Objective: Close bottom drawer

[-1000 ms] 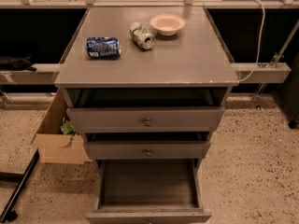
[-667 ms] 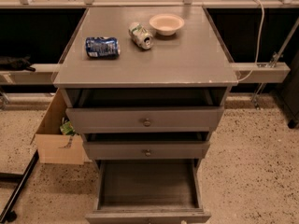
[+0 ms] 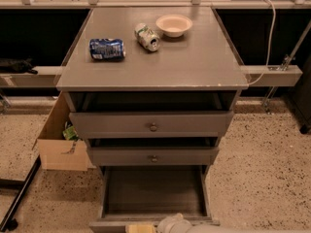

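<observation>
The bottom drawer stands pulled well out at the foot of the cabinet, on its near side, with the gripper at the drawer's front edge, open.

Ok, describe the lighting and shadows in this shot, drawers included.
Camera view: the cabinet top is evenly lit with a faint sheen; the open bottom drawer has its box in dim shadow; the recesses above the two upper drawers go near black; the gripper, at the bottom edge by that drawer's front, shows pale.
</observation>
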Robot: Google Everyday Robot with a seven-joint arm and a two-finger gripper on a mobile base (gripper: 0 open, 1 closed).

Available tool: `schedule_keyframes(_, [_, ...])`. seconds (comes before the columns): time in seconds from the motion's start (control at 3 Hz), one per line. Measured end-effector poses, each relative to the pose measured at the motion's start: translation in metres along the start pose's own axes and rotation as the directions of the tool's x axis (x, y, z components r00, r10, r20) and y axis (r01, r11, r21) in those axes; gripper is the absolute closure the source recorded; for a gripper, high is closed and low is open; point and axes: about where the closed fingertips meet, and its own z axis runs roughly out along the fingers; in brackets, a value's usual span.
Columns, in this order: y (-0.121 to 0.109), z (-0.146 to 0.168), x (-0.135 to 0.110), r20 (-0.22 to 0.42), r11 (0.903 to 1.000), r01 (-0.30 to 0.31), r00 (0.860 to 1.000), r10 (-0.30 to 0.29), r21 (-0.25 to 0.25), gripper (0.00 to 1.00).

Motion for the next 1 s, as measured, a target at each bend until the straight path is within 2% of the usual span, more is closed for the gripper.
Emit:
schedule_keyframes(0.33, [0.000, -0.001, 0.000, 0.002, 1.0000, 0.004, 1.000, -0.004, 0.002, 0.00])
schedule_keyframes(0.67, [-0.028, 0.007, 0.004, -0.024, 0.9952, -0.086, 0.996, 0.087, 0.047, 0.00])
schedule_keyframes(1.0, [-0.079, 0.006, 0.015, -0.030, 0.9660, -0.243, 0.969, 0.247, 0.087, 0.00])
